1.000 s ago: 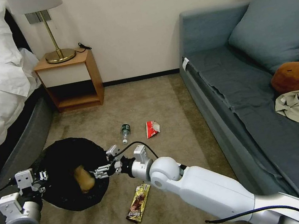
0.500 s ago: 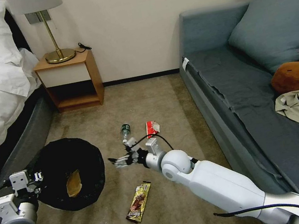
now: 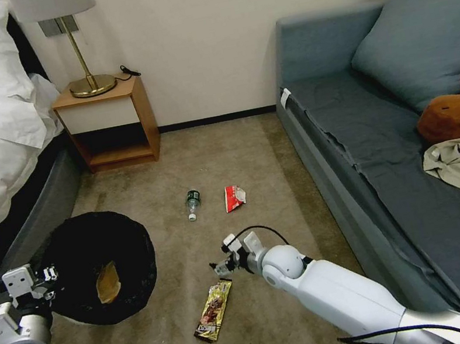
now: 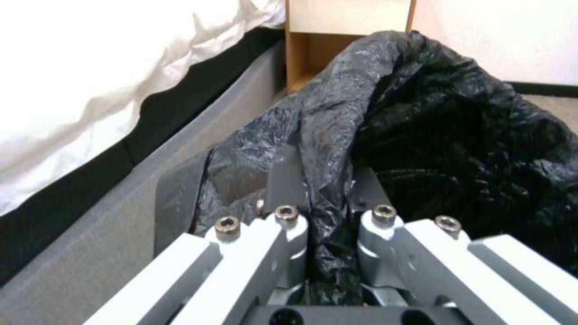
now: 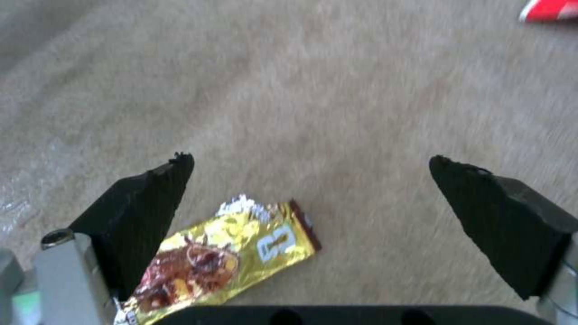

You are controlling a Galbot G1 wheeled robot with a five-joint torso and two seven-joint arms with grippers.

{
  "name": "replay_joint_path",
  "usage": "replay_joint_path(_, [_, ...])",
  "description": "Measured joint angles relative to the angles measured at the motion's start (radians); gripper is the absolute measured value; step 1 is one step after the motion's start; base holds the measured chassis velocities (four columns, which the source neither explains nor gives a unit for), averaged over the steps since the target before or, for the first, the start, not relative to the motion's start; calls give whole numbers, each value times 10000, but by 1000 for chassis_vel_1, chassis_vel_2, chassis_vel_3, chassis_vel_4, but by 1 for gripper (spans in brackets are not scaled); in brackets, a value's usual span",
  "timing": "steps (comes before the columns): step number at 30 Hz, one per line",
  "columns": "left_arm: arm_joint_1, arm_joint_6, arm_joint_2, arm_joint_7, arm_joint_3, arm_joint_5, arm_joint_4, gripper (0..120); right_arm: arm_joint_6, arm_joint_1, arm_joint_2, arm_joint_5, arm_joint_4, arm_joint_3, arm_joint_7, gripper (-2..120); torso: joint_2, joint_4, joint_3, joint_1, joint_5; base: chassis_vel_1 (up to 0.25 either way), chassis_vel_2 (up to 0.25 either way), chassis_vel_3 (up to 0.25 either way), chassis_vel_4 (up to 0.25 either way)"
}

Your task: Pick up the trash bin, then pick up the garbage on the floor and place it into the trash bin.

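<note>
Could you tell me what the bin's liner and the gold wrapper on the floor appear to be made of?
The trash bin liner looks like thin black plastic film: crinkled, glossy, bunched between the left gripper fingers. The gold wrapper seems metallised foil-plastic: shiny, printed, with a crimped end.

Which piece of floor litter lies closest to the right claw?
The gold wrapper, just below the open right claw; the bottle and red packet lie farther off.

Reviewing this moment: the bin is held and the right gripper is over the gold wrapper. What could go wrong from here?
1. The left gripper pinches only the black bag at the rim of the trash bin, so the liner might slip or pull off.
2. The gold snack-bar wrapper lies flat on the carpet and off-centre toward one finger of the open right gripper; closing could push it aside or catch carpet.
</note>
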Motion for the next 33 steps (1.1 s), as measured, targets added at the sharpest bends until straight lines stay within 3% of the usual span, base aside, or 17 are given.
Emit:
replay_joint_path(2, [111,89,-88,-6,-70,-70,-325,5,-198,-228,101,240,-262,125,-94,100,0,-1,0,0,0,0,0,0,0])
replay_joint_path(16, [215,2,-120,-23,-143,-148,-340,5,-350,-868,244,441,-563,208,-475,100,0,-1,0,0,-1,0,0,0,0])
replay_joint_path(33, [322,-23,39,-21,-507,-604,-378,5,-368,-459,763,737,-1542,-234,-673,100,0,-1,0,0,-2,0,0,0,0])
